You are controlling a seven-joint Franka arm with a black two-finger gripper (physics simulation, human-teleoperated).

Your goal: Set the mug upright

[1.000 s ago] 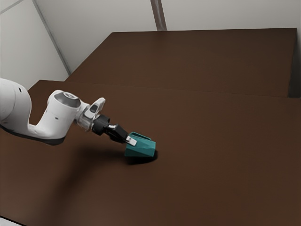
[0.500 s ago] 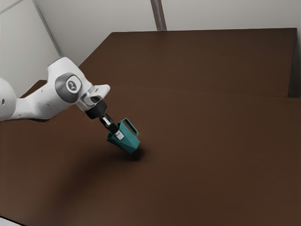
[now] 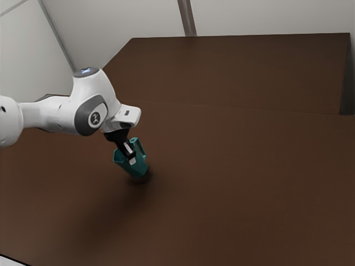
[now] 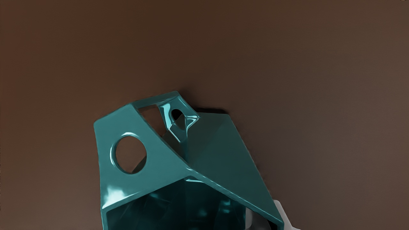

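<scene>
Pale walls [image 3: 266, 16] bearing a grey strip [image 3: 187, 16] adjoin a brown table [image 3: 249, 194]

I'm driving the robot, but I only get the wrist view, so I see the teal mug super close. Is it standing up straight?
Observer: No. In the exterior view the mug is tilted, its open end up toward that view's left and its bottom down toward the right.
Operator: Oh! Which way does the handle go in that picture?
Observer: The handle is on the mug's upper side, toward the exterior view's right.
Operator: And where does my arm come in?
Observer: The arm comes in from the exterior view's left.
</scene>
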